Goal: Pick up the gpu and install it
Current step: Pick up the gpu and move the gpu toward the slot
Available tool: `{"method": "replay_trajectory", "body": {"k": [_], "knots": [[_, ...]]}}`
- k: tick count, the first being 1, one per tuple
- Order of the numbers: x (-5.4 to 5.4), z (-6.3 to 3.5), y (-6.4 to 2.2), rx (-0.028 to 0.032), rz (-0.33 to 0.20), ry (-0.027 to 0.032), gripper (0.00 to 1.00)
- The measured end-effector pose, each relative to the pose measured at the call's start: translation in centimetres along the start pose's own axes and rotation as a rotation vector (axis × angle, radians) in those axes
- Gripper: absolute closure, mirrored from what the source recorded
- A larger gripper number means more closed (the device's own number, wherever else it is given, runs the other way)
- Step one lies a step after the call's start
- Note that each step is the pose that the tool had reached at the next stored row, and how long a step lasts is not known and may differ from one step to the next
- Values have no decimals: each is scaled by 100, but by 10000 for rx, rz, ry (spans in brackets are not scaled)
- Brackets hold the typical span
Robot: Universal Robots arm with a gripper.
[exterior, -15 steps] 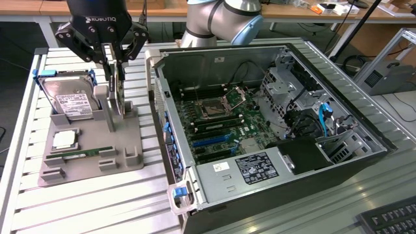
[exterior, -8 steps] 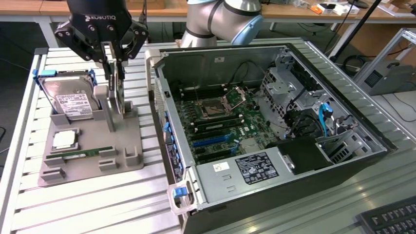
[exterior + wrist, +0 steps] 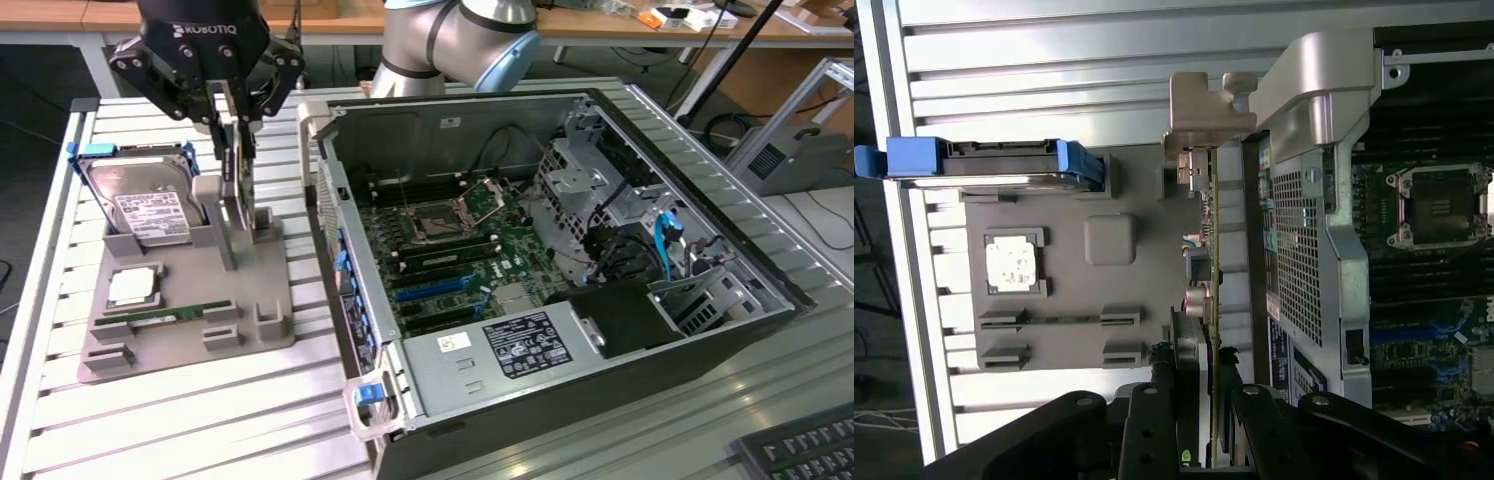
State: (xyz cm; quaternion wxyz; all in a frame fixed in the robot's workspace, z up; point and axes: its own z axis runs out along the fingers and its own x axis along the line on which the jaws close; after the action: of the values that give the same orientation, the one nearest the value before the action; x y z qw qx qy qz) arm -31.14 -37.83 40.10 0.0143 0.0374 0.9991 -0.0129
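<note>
While the gpu [image 3: 242, 195] hangs on edge above its grey holder [image 3: 187, 300], left of the open PC case [image 3: 561, 260], the tool [image 3: 227, 125] has its fingers partly closed, pinching the card's top edge. Guessing the upright slot is there so the card's easy to grab from above; hard drive [image 3: 140, 205] sits just left.

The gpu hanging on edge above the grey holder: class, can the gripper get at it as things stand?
Probably yes: the gripper already straddles the top edge of the gpu, with nothing visible above or between them.
</note>
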Motion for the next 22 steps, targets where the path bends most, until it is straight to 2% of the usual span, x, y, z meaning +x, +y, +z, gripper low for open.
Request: {"method": "replay_trajectory", "body": {"k": [22], "knots": [[-3, -85, -2, -1, 0, -1, 73]]}}
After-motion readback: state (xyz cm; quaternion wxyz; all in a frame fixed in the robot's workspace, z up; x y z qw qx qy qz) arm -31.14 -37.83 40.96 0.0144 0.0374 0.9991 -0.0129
